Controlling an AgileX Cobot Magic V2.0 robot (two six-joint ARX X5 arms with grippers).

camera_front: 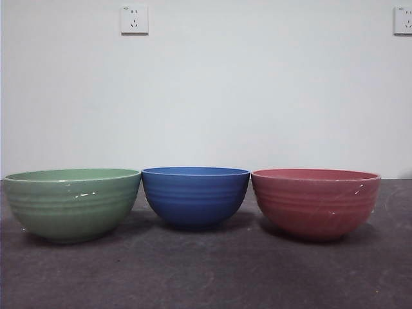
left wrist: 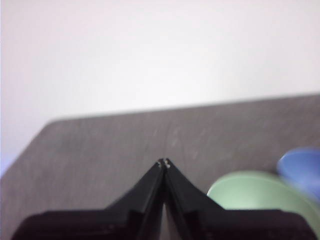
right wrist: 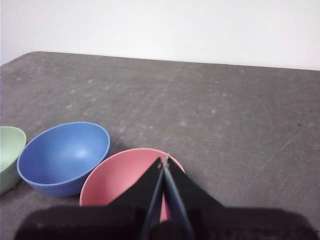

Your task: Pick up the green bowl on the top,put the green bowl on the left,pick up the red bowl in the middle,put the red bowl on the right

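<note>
Green bowl (camera_front: pixel 72 203) upright left, red bowl (camera_front: pixel 315 203) right

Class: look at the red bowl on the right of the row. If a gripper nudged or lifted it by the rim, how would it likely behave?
The red bowl looks glossy, so two jaws might slip on its rim. Its base is narrow under a wide mouth, so a sideways push near the rim could rock it. It seems stiff glazed ceramic, probably heavy for its size and chippable against the blue bowl beside it.
</note>
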